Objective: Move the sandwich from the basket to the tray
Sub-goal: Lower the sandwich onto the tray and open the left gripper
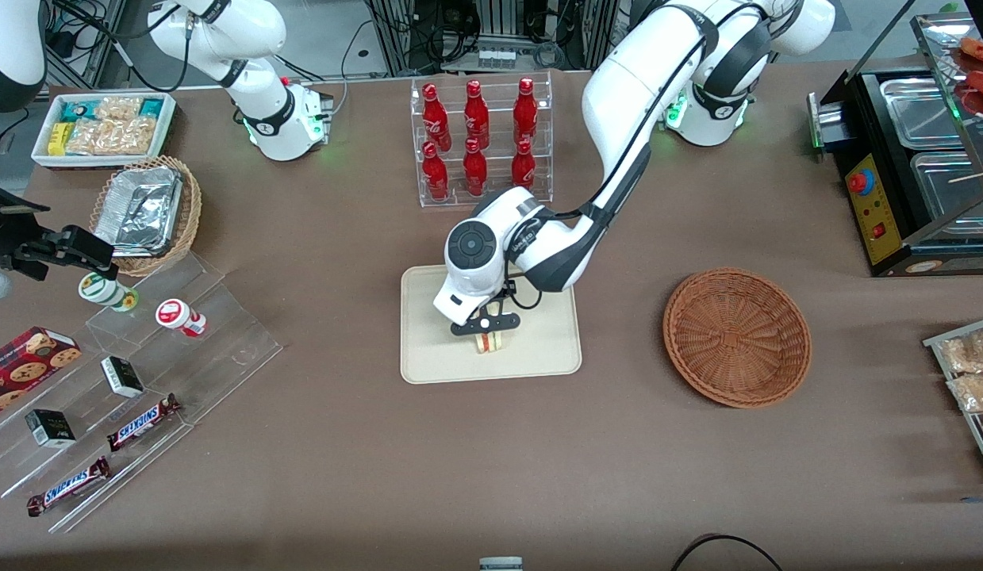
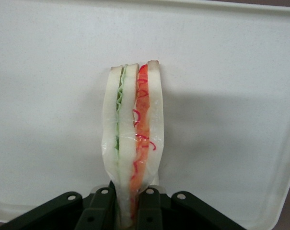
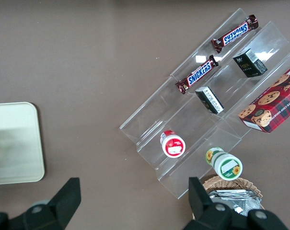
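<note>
The sandwich (image 1: 489,342), a white bread wedge with green and red filling, stands on edge on the cream tray (image 1: 428,361). My left gripper (image 1: 485,324) is over the tray, shut on the sandwich. In the left wrist view the two black fingers (image 2: 149,208) pinch the wedge's narrow end (image 2: 133,139), with the tray (image 2: 231,96) directly under it. The reddish-brown wicker basket (image 1: 737,337) sits empty beside the tray, toward the working arm's end of the table.
A clear rack of red bottles (image 1: 479,139) stands farther from the front camera than the tray. A clear stepped stand (image 1: 126,381) with candy bars, a tan foil-container basket (image 1: 146,212) and a white snack bin (image 1: 102,127) lie toward the parked arm's end. A black food warmer (image 1: 911,166) stands toward the working arm's end.
</note>
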